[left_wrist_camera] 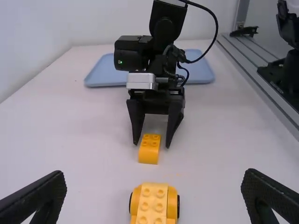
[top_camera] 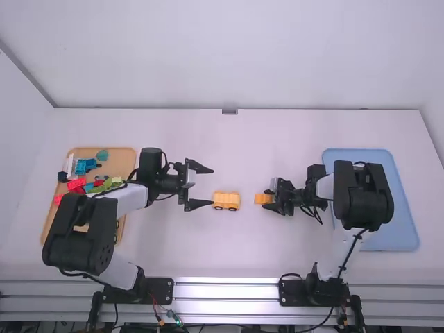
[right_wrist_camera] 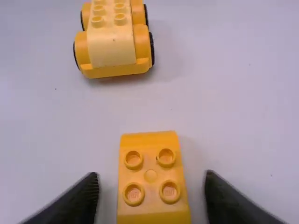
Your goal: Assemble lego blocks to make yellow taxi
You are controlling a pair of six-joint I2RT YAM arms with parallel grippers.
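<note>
Your table [top_camera: 277,132] gives both arms a shared middle, probably so each can reach the build; your left arm [top_camera: 128,200] and right arm [top_camera: 362,201] face each other across it, which suits one steadying while the other adds parts.

The blue tray [top_camera: 402,236] lies under the right arm, perhaps meant for the finished taxi; the brown tray [top_camera: 126,158] lies by the left arm with loose bricks [top_camera: 76,184] in it, seemingly your stock of parts.

Your left gripper [top_camera: 212,186] has its jaws wide, with nothing between them; the spread looks right for taking the car by its sides. Your right gripper [left_wrist_camera: 152,145] has its jaws apart too, one finger on each side of the block with a gap at both; it is lined up to pinch it, yet does not grip it.

The car [top_camera: 226,201] stands on its wheels near the left fingertips, studs up, ready to take a part; the block [right_wrist_camera: 152,207] sits on the table, also studs up, between the right fingers and apart from the car. You likely need to close on the block, lift it and press it down on the car's studs; brace the car first, as its wheels could let it roll.
</note>
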